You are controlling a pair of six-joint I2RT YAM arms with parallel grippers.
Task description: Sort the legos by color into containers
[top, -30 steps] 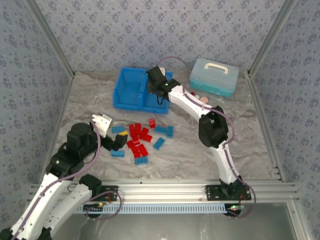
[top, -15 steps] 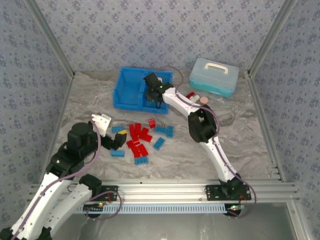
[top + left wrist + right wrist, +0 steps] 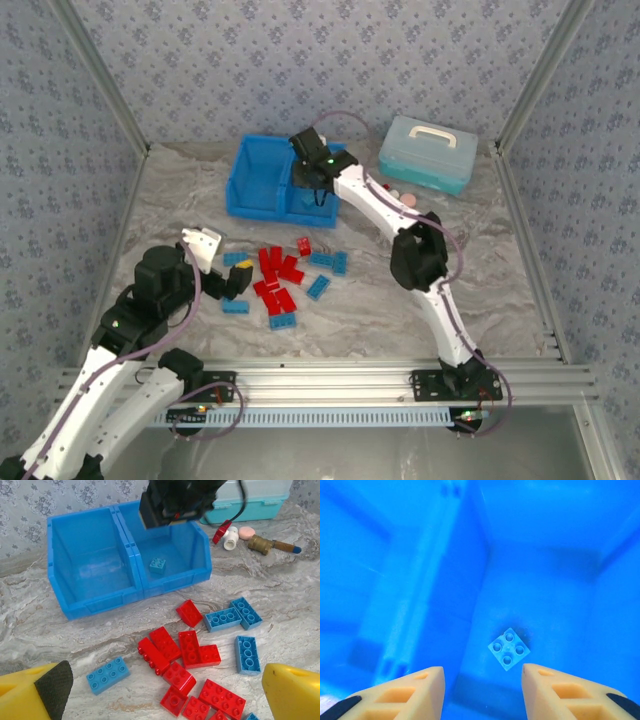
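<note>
One blue lego (image 3: 508, 649) in bin (image 3: 252, 208) | teal case (image 3: 428, 152) beside | right arm (image 3: 372, 207) above

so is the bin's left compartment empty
Empty: the left compartment shows bare floor; the right compartment holds one light blue lego.

Glossy smooth plastic bin (image 3: 95, 602) and legos (image 3: 190, 647) on matt marbled tabletop (image 3: 280, 595)

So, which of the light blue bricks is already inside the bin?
The small four-stud one lying on the floor of the bin's right compartment, below the right gripper. The other light blue bricks lie outside on the table.
</note>
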